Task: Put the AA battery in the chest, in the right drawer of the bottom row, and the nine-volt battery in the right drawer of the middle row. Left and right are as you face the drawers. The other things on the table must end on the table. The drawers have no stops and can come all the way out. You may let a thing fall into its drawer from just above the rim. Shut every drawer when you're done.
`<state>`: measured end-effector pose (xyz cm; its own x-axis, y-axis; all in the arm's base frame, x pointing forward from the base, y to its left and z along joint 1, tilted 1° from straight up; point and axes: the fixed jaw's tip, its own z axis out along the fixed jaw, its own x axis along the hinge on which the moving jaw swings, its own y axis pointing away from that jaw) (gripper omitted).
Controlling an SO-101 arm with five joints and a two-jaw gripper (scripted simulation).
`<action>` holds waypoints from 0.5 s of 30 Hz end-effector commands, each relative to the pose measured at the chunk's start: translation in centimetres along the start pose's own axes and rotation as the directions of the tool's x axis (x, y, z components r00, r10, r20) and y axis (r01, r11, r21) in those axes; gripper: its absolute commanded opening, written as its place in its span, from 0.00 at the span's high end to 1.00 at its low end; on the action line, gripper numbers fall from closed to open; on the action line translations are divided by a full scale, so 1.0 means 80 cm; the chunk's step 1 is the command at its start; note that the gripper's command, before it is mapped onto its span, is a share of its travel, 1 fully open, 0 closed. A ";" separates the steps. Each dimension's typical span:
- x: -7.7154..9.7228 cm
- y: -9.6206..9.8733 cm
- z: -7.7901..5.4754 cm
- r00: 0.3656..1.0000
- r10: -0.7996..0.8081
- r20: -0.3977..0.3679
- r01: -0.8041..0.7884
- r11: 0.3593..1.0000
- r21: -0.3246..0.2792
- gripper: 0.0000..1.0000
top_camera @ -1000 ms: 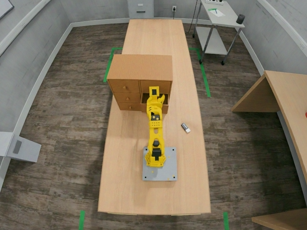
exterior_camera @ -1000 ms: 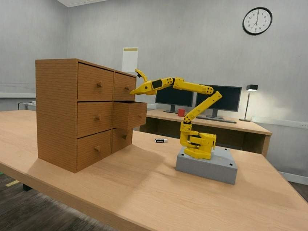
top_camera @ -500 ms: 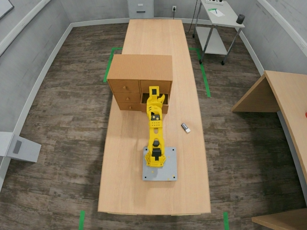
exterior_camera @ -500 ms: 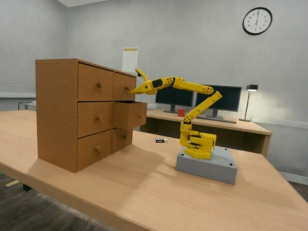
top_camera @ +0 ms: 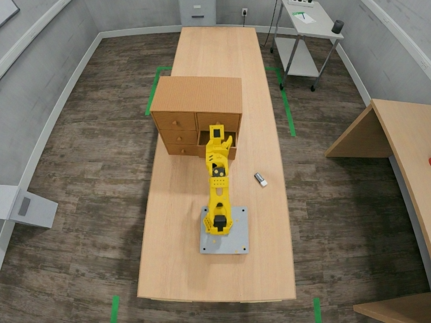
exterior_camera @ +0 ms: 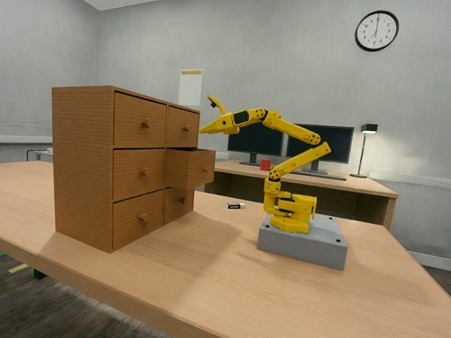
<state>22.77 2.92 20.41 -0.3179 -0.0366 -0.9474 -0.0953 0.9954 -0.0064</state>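
The wooden chest [top_camera: 196, 92] [exterior_camera: 83, 152] stands mid-table with two columns of three drawers. Its middle-row right drawer [top_camera: 234, 152] [exterior_camera: 189, 169] is pulled partly out; the other drawers are shut. My gripper [top_camera: 222, 137] [exterior_camera: 204, 113] hangs a little above the open drawer's front part, close to the top right drawer's face. Its jaw is lifted and nothing is between the fingers. My arm hides much of the drawer's inside; the part that shows looks empty. I see no AA battery and no nine-volt battery in either view.
A small black block with a white end [top_camera: 260, 179] [exterior_camera: 235, 205] lies on the table right of my arm. My grey base plate [top_camera: 240, 243] [exterior_camera: 302, 247] sits in front of the chest. The table [top_camera: 181, 264] [exterior_camera: 218, 283] reaches far behind the chest.
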 end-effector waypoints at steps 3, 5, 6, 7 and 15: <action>0.007 -0.001 -0.013 1.000 -0.008 -0.013 0.008 1.000 0.004 0.66; 0.009 -0.001 -0.019 1.000 -0.008 -0.013 0.008 1.000 0.004 0.66; 0.009 -0.001 -0.022 1.000 -0.008 -0.013 0.008 1.000 0.004 0.66; 0.010 -0.001 -0.025 1.000 -0.008 -0.013 0.008 1.000 0.004 0.66; 0.016 -0.001 -0.040 1.000 -0.009 -0.013 0.009 1.000 0.003 0.66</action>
<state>19.66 2.62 20.72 -0.3135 -0.0375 -0.9489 -0.0957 0.9954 -0.0078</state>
